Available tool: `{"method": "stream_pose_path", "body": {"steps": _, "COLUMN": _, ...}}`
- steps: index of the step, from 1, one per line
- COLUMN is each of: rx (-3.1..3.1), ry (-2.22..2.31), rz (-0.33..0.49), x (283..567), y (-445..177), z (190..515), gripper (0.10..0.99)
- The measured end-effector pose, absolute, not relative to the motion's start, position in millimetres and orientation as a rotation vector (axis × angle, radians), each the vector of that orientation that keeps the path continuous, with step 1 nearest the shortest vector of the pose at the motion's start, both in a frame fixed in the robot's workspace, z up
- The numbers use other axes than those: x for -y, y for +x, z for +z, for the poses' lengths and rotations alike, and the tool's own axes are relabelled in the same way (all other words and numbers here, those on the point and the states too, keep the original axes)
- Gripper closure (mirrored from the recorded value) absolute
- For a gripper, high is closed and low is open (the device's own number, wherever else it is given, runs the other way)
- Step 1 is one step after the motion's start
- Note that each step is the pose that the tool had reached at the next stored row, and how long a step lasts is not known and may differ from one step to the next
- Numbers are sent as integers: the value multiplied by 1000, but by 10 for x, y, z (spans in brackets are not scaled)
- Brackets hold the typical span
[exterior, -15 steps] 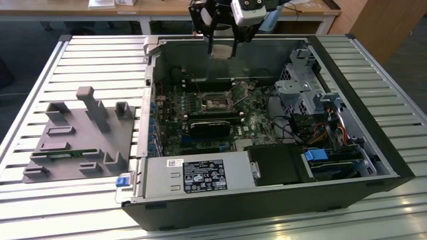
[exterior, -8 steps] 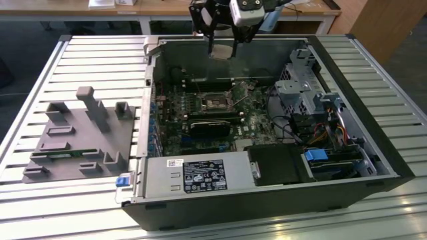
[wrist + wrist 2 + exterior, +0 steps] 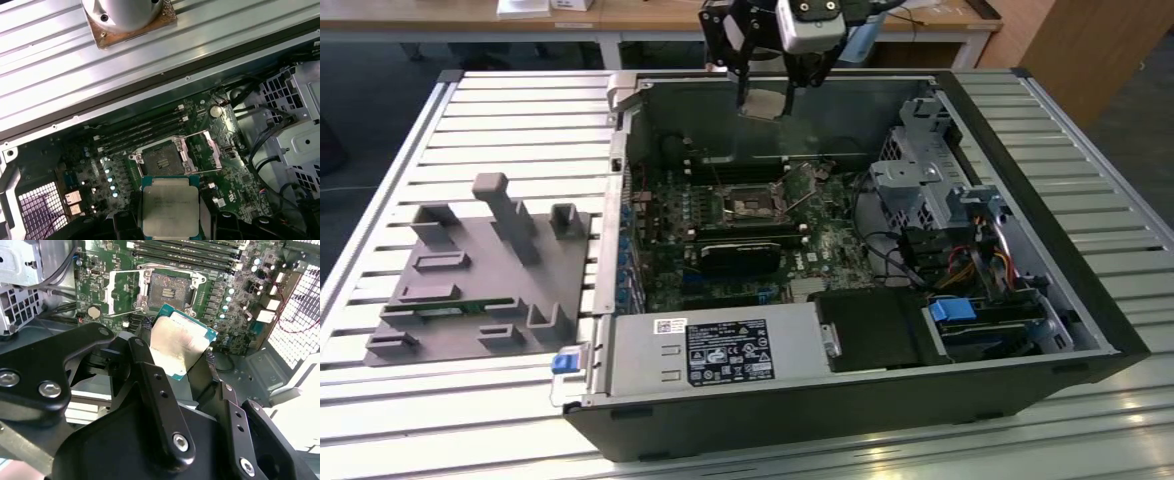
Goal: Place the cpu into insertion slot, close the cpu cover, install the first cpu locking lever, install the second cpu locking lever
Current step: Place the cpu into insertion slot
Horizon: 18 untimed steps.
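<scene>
Item count, bench and open case.
1 cpu (image 3: 170, 206); 1 insertion slot (image 3: 161, 161); 1 cpu cover (image 3: 202, 150); 1 gripper (image 3: 767, 95); 8 long black memory slots (image 3: 142, 131); 1 coin cell (image 3: 215, 111); 1 computer case (image 3: 854, 420); 1 power supply (image 3: 707, 350); 1 grey fixture plate (image 3: 467, 290).

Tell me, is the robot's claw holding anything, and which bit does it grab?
Yes. The gripper holds the cpu, its fingers pinching two opposite side edges of the chip.
</scene>
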State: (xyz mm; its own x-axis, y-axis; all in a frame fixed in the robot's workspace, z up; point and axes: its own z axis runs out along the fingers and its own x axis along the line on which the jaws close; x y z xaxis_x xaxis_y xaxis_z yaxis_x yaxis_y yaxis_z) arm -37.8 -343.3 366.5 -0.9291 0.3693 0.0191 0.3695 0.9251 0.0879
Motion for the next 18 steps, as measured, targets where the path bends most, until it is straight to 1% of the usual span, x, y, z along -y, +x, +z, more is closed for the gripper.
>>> {"method": "stream_pose_path", "body": {"steps": 18, "rx": 3050, "ry": -749, "rz": -142, "x": 3433, "y": -378, "z": 3654, "gripper": 545}}
